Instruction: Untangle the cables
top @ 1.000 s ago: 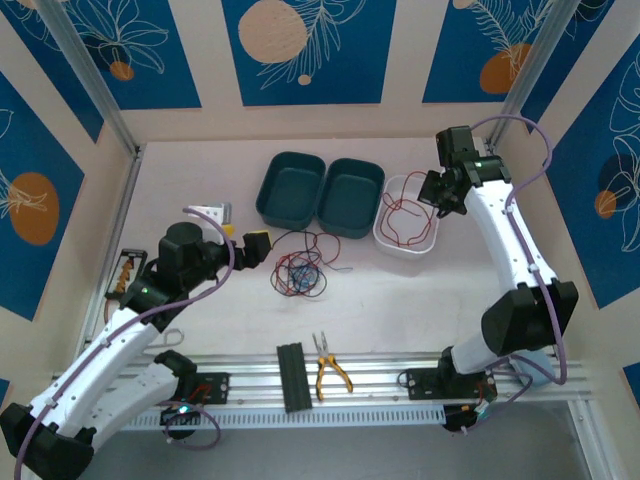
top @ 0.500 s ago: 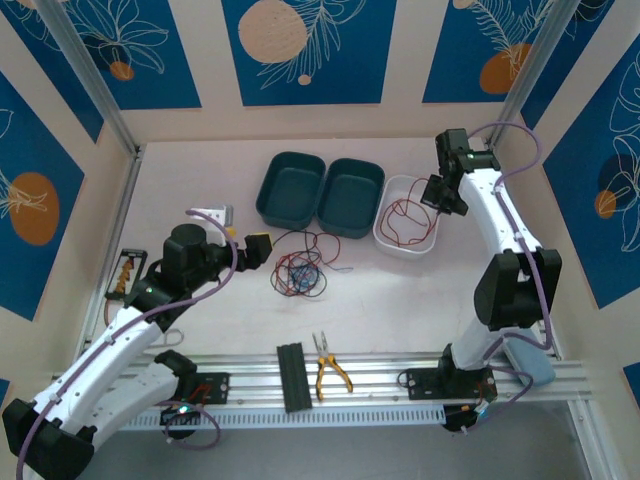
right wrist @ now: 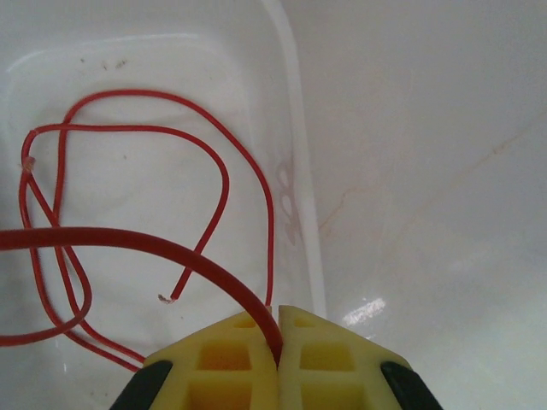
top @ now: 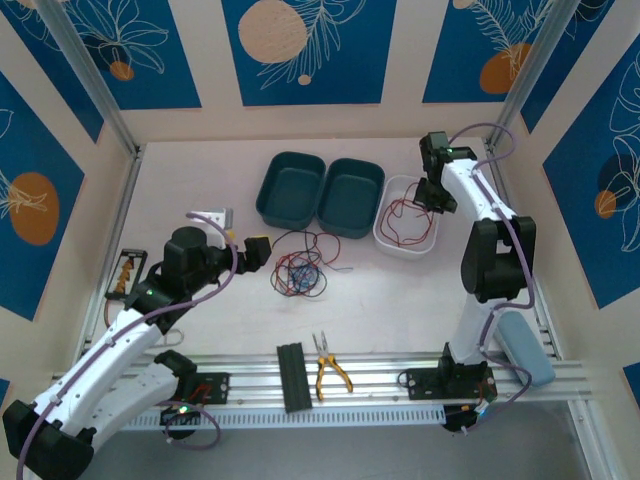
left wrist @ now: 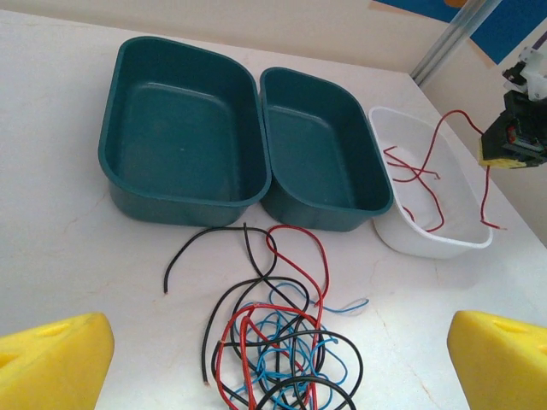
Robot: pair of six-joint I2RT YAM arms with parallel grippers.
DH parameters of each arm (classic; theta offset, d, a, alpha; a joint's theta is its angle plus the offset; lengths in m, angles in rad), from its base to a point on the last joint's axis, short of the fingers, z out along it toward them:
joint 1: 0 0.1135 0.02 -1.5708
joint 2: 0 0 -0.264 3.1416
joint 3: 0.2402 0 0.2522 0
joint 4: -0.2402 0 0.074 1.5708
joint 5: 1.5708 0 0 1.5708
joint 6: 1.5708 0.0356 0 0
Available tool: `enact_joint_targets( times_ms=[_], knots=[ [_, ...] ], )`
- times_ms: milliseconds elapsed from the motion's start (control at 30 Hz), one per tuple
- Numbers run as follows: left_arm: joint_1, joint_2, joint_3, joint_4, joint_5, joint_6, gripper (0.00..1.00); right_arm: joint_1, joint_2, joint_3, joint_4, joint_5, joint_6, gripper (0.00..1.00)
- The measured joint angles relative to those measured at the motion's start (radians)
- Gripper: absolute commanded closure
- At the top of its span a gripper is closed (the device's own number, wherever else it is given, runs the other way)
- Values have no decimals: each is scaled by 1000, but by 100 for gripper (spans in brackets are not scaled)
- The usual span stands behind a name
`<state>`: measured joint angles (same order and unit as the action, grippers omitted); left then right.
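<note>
Now right gripper (right wrist: 278,329) leftward, cable (right wrist: 171,248) pinched

I'm seeing bare table (top: 400,300) lying open right of the cable tangle (top: 300,272), while the teal bins (top: 322,196) and white tub (top: 405,252) are crowding its far side.

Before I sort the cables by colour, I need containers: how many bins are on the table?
3. A dark teal bin at the back centre, a second teal bin against its right side, and a white bin right of that, red cable inside. None looks hidden.
</note>
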<state>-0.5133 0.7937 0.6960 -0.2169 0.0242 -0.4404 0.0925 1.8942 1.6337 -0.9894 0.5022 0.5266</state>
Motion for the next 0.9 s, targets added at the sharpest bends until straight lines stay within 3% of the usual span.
enact_joint_targets(
  times_ms=[267,567,900],
  knots=[
    [0,-1,-2,0,0,0,0,27,48,19,17,50,3,94],
    [0,-1,-9,0,-1,0,0,31,110,35,31,73,3,70],
    [0,-1,-9,0,-2,0,0,33,113,42,32,82,-2,63]
  ],
)
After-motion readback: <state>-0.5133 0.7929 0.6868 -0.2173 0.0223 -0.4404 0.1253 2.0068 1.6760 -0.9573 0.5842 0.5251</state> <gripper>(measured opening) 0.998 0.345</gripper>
